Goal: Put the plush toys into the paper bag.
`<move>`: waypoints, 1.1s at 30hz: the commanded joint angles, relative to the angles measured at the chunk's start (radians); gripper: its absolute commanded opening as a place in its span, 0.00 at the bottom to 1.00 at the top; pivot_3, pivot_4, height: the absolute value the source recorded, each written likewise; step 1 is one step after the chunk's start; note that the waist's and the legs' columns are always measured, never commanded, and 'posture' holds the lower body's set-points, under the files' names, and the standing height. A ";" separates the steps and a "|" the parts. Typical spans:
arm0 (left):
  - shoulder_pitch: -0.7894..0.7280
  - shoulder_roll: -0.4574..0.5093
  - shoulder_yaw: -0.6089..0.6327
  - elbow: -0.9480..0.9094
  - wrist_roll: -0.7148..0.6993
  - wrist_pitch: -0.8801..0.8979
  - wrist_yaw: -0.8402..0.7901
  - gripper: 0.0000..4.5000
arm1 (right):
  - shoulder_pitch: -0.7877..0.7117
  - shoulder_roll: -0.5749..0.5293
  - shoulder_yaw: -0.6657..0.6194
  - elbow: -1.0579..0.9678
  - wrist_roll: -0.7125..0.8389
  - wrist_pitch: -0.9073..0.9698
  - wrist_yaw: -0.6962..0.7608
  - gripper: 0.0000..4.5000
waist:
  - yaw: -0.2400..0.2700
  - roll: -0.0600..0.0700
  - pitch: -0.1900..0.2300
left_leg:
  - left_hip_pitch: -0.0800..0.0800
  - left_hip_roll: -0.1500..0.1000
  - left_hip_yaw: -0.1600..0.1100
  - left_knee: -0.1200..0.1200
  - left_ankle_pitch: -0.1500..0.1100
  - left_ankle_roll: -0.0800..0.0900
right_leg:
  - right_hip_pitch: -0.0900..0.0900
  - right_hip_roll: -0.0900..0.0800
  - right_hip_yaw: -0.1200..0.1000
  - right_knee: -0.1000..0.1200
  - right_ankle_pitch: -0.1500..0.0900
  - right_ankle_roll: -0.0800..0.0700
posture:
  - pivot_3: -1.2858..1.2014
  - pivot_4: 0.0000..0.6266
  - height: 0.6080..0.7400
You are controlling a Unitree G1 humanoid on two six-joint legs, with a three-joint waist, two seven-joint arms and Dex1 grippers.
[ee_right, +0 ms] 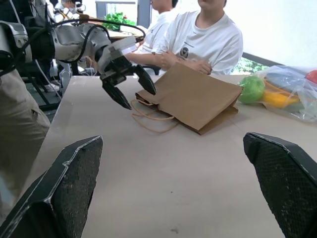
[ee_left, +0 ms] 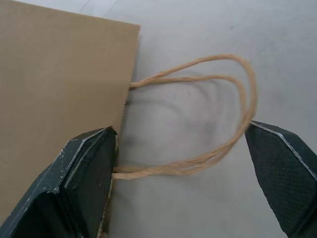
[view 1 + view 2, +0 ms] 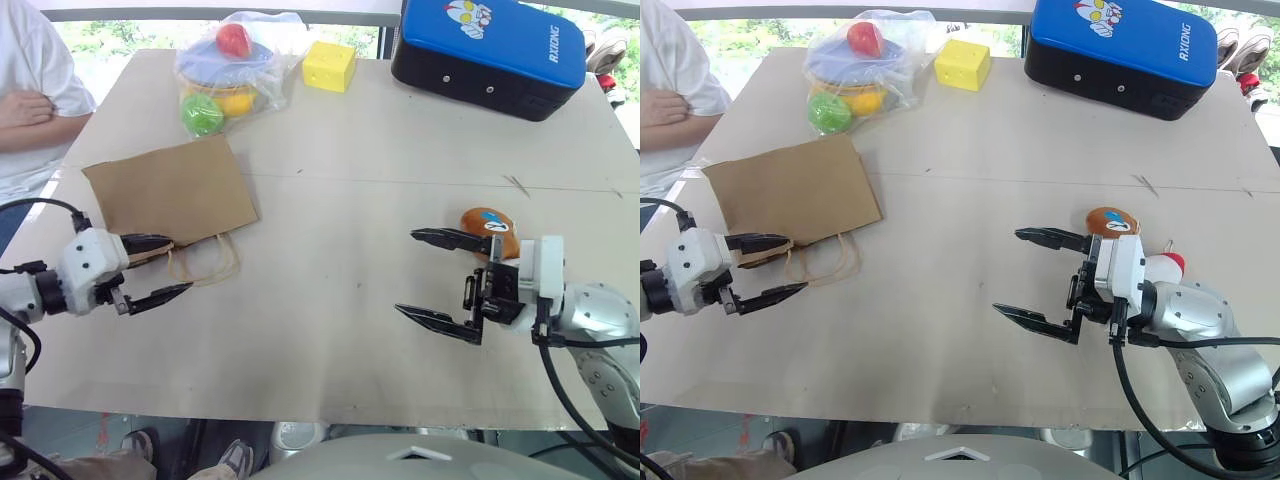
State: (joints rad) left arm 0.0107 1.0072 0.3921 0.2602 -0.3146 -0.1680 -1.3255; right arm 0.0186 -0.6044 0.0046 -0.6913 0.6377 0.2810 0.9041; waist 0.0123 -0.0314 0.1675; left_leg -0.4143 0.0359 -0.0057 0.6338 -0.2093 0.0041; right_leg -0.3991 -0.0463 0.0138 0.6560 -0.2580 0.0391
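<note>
The brown paper bag (image 3: 170,190) lies flat on the table's left side, its twine handles (image 3: 205,260) pointing toward the near edge. My left gripper (image 3: 168,267) is open at the bag's mouth, and its fingers (image 2: 84,173) straddle the handle loops (image 2: 218,109) without closing on them. An orange-brown plush toy (image 3: 490,228) sits at the right. Just behind my right wrist peeks a white plush with a red comb (image 3: 1165,265). In front of those toys my right gripper (image 3: 405,272) hangs open and empty, pointing left toward the bag (image 1: 198,96).
At the back of the table are a clear plastic bag of coloured balls (image 3: 225,75), a yellow holed block (image 3: 329,66) and a blue-and-black case (image 3: 490,50). A person in a white shirt (image 3: 30,90) sits at the far left corner.
</note>
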 commanded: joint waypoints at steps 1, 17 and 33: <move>-0.020 0.022 -0.006 0.002 0.004 -0.029 -0.005 0.70 | -0.005 -0.029 0.000 -0.033 -0.006 0.005 0.005 1.00 | 0.000 0.000 0.000 | 0.000 0.000 0.000 0.000 0.000 0.000 | 0.000 0.000 0.000 0.000 0.000 0.000 | 0.52 0.24 1.00; -0.105 -0.048 0.013 -0.454 -0.482 0.690 0.207 0.01 | -0.016 -0.030 0.043 -0.042 -0.098 0.121 -0.172 1.00 | -0.001 -0.001 0.000 | 0.000 0.000 -0.001 0.002 0.000 0.000 | 0.000 0.001 0.000 0.002 0.002 0.004 | 0.52 0.24 1.00; -0.277 -0.373 -0.225 -0.640 -0.620 0.850 0.432 0.00 | -0.417 0.107 0.243 0.214 -0.075 0.396 -0.263 0.01 | -0.031 -0.001 0.000 | 0.001 0.001 -0.003 0.004 0.000 0.000 | 0.000 0.012 0.004 0.006 0.003 0.002 | 0.52 0.24 1.00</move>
State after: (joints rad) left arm -0.2558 0.6335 0.1536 -0.3699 -0.9088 0.6806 -0.8801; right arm -0.3739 -0.5171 0.2242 -0.5056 0.5842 0.7163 0.6210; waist -0.0189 -0.0324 0.1671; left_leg -0.4133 0.0372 -0.0081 0.6375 -0.2092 0.0042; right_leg -0.3993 -0.0343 0.0175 0.6615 -0.2546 0.0411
